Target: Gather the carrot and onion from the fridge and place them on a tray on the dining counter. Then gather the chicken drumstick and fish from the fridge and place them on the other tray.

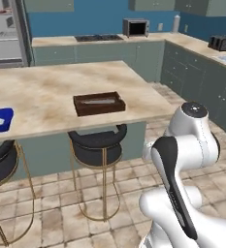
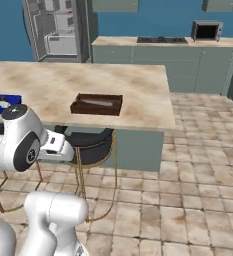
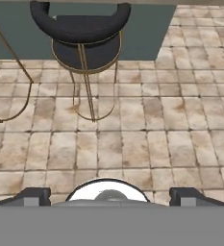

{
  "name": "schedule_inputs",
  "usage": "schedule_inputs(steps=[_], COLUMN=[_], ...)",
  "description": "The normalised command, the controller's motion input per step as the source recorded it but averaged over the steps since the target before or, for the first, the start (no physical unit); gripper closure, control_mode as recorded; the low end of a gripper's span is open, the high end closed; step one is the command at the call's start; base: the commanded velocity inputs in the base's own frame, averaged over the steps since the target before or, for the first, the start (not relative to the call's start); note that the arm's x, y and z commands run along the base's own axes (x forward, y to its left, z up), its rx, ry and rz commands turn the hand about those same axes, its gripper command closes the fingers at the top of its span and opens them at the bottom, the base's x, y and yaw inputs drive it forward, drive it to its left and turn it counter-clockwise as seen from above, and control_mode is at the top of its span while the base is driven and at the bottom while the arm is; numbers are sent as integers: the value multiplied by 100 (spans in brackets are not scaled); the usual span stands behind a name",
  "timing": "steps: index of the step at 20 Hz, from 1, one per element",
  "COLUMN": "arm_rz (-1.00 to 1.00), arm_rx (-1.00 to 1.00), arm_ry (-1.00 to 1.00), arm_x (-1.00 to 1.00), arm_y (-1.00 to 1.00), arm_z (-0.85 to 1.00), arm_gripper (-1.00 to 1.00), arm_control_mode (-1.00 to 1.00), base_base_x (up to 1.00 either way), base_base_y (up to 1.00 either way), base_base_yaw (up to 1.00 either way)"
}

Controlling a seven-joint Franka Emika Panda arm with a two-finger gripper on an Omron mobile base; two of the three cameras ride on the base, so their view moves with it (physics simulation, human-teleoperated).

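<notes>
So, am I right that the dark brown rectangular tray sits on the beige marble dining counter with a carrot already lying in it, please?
Not quite: the dark brown rectangular tray does sit on the beige marble dining counter, but it holds a slim grey object rather than a carrot; nothing orange lies in it. The left base view shows this.

Dining counter: stone-look top, mottled beige and cream, smooth with a low sheen; its side panel is flat, matt grey-green. Brown tray on it, ahead of and above the hand: dark, wood-like, matt. Blue tray, further left: plain, smooth, plastic-like. Stool straight ahead of the hand: dark padded seat and curved back, matt, on thin brass-coloured metal legs with a slight shine. Floor beneath the hand: square stone-look tiles, mottled tan, rough-looking, dark grout. Gripper fingertips: dark, matt.
</notes>
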Motion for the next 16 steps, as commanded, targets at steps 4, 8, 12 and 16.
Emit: schedule_inputs(steps=[4,8,12,16], arm_rz=[0,0,0,0], arm_rx=[0,0,0,0], arm_ry=[0,0,0,0], arm_x=[0,0,0,0], arm_y=[0,0,0,0], arm_z=[0,0,0,0], arm_gripper=[-100,-100,-100,-100], arm_control_mode=[100,100,100,100], base_base_x=[52,60,65,72], base_base_y=[-100,-100,-100,-100], base_base_yaw=[5,6,7,8])
